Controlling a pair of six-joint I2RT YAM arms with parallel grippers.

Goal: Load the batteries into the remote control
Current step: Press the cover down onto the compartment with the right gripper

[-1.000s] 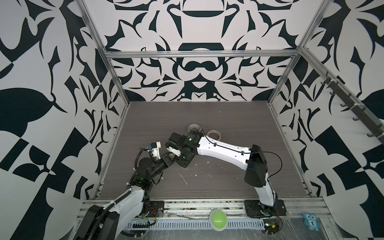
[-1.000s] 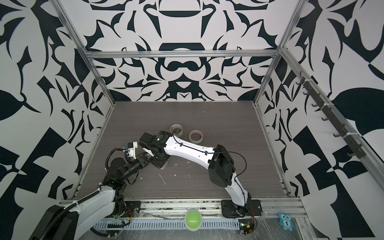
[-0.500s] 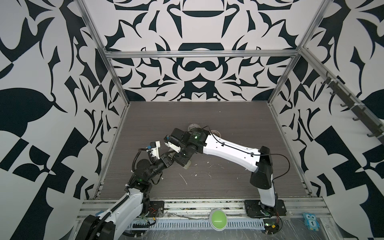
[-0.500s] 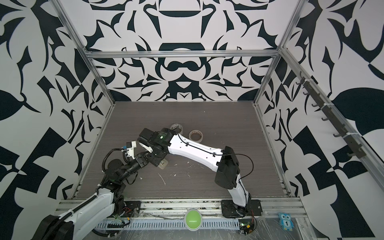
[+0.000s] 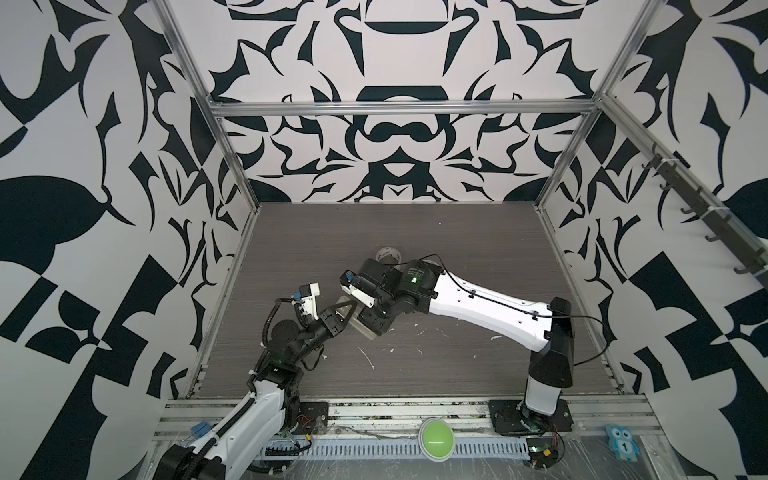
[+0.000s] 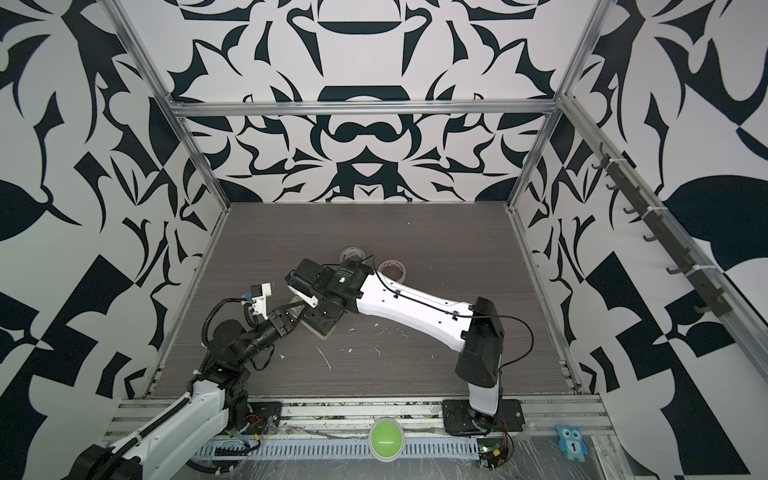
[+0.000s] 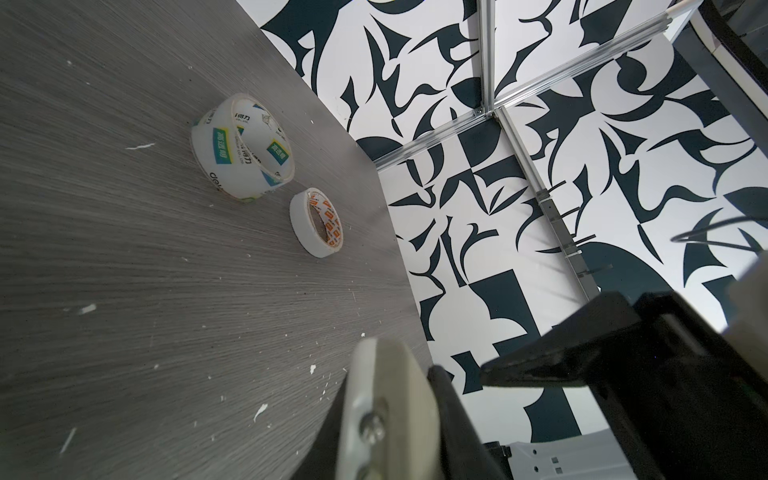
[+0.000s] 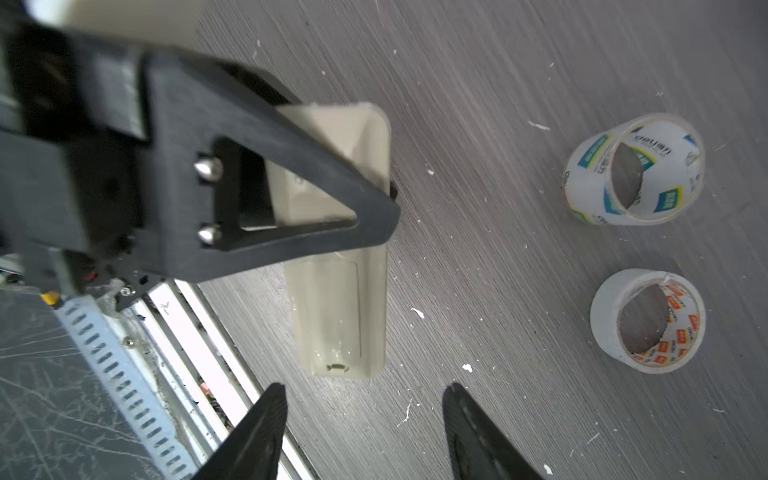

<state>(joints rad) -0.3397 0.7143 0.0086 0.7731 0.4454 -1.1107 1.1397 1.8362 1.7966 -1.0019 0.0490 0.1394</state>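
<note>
altogether, one remote control (image 8: 340, 299), two tape rolls (image 8: 633, 168) (image 8: 646, 320)

1. Remote control (image 8: 336, 316): one.
2. Tape rolls: two, comprising one clear roll (image 8: 590, 158) and one white roll (image 8: 604, 316).
3. Robot arms: two, a left arm (image 5: 266, 399) and a right arm (image 5: 490, 307).
4. Green button (image 5: 435, 433): one.
5. Blue owl card (image 5: 621, 442): one.
6. White flecks (image 5: 368, 358) on the desk (image 5: 415, 232): many; too small for an exact count.
</note>
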